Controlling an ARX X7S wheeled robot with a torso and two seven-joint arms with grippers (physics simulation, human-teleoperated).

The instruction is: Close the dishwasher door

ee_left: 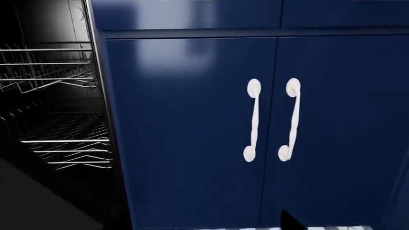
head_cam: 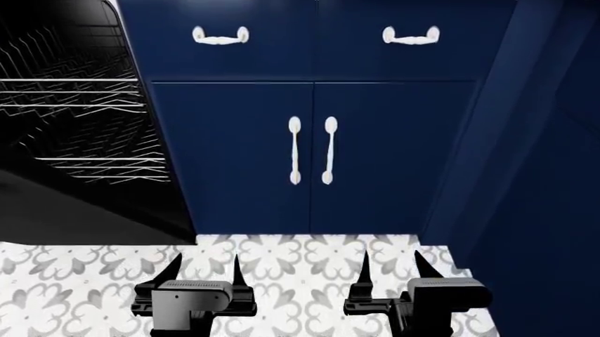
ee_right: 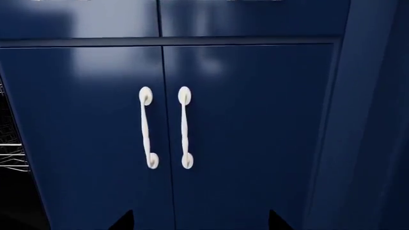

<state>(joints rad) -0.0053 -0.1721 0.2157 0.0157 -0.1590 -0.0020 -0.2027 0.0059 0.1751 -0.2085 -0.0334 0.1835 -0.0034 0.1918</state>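
At the left edge of the head view the dishwasher door [head_cam: 66, 210] lies open, black inner face up, below wire racks [head_cam: 75, 105]. Both the left gripper [head_cam: 204, 270] and right gripper [head_cam: 392, 267] sit bottom centre, fingers apart, holding nothing, facing 2 navy cabinet doors [head_cam: 310, 154].

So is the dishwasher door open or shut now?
Open. The dishwasher door is folded down, and the wire racks inside are exposed.

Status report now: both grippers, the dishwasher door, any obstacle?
Left gripper open, empty; right gripper open, empty. Dishwasher door down, open, racks exposed. Both grippers face the navy cabinet doors, not the dishwasher; nothing blocking.
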